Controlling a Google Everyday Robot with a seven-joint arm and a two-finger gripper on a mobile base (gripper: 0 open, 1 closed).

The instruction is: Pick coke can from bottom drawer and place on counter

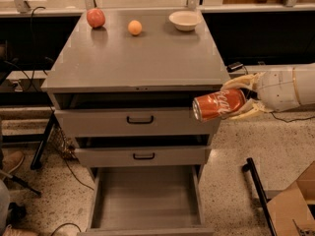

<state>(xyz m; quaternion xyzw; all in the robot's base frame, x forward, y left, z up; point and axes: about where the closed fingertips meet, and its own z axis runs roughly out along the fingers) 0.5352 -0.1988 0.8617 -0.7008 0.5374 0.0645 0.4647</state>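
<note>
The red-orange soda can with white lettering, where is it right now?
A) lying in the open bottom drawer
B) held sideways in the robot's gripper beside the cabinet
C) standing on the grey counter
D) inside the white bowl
B: the red-orange soda can lies on its side in the pale two-finger gripper, which is shut on it in the air off the right front corner of the glossy grey counter.

1 can (215,105) in claw (233,101), 3 drwrs (142,156)
</note>
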